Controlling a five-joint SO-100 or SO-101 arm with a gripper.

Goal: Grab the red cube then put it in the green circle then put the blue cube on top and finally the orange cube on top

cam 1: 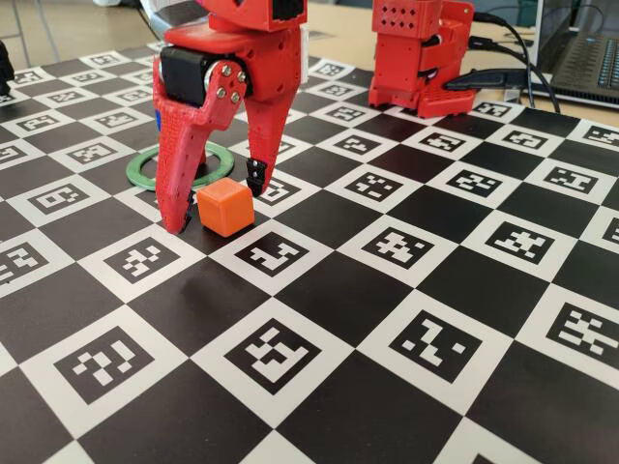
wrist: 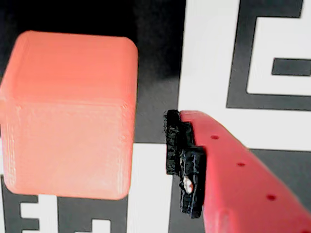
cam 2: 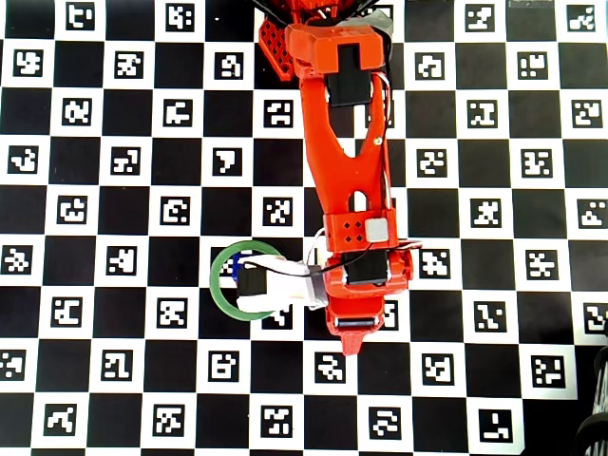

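Jaws (cam 1: 218,208) spread wide and holding nothing, lowered so they straddle the orange cube (cam 1: 225,206): one fingertip rests on the counter (cam 1: 406,319) just left of it in the fixed view, the other with its black pad sits behind and right. Wrist view shows a clear gap between the cube (wrist: 70,114) and the padded finger (wrist: 182,162), so no contact on that side yet. Looks like a pre-grasp for the final stacking step; closing should pinch the cube on opposite faces.

Green circle (cam 1: 143,166) lies flat on the counter just behind the jaws, near but apart from the orange cube. A sliver of blue shows at the ring behind the gripper body, likely the blue cube (cam 1: 157,118); red cube not visible, arm hides the ring's centre in the overhead view too (cam 2: 220,285).

Arm base (cam 1: 421,53) and cables sit well back, out of the way. Judgement: lift must clear whatever is stacked in the ring.
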